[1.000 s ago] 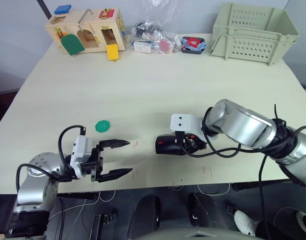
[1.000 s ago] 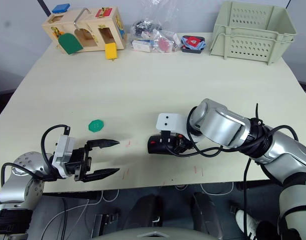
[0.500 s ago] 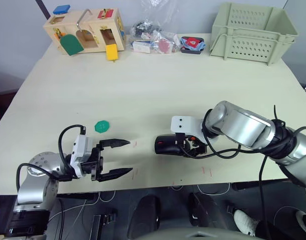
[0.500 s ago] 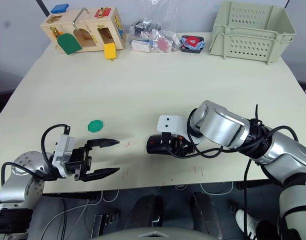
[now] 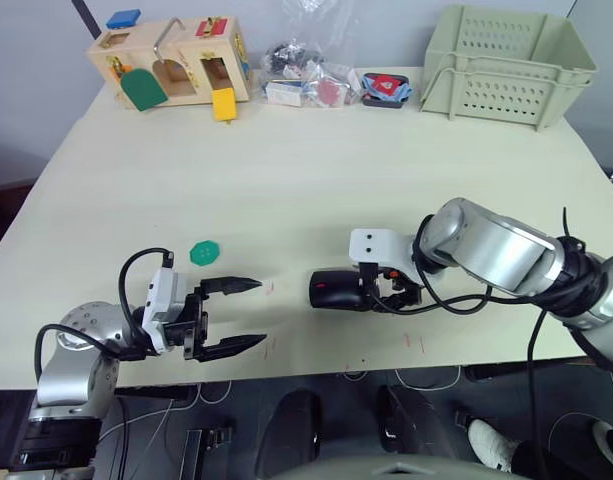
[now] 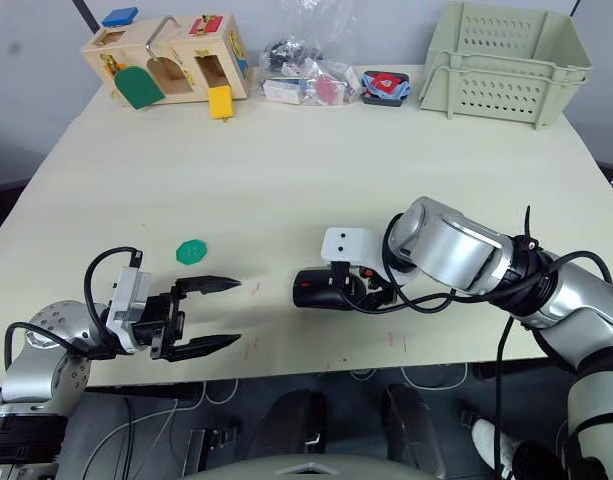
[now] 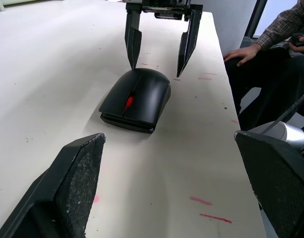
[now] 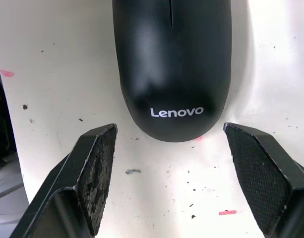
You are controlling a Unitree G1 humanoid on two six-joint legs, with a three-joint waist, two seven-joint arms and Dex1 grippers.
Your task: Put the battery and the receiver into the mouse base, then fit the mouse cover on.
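The black mouse [image 5: 336, 290] lies on the table near the front edge, with its glossy mouse cover [image 7: 139, 94] seated on top; "Lenovo" reads on the rear end [image 8: 174, 111]. The mouse base [image 7: 123, 120] shows just as a dark lower rim under the cover. Battery and receiver are hidden. My right gripper [image 7: 155, 71] is open, its fingertips flanking the mouse's rear end without touching it. Left of the mouse, my left gripper [image 5: 258, 313] is open and empty, pointing toward it across a gap of bare table.
A green disc [image 5: 204, 252] lies just behind the left gripper. Along the far edge stand a wooden toy box [image 5: 171, 62], plastic bags [image 5: 306, 75] and a pale green crate [image 5: 506, 65]. A seated person [image 7: 271, 39] shows beyond the table edge.
My right gripper has drawn back slightly to the right, off the mouse's rear. The mouse and the left gripper have stayed put.
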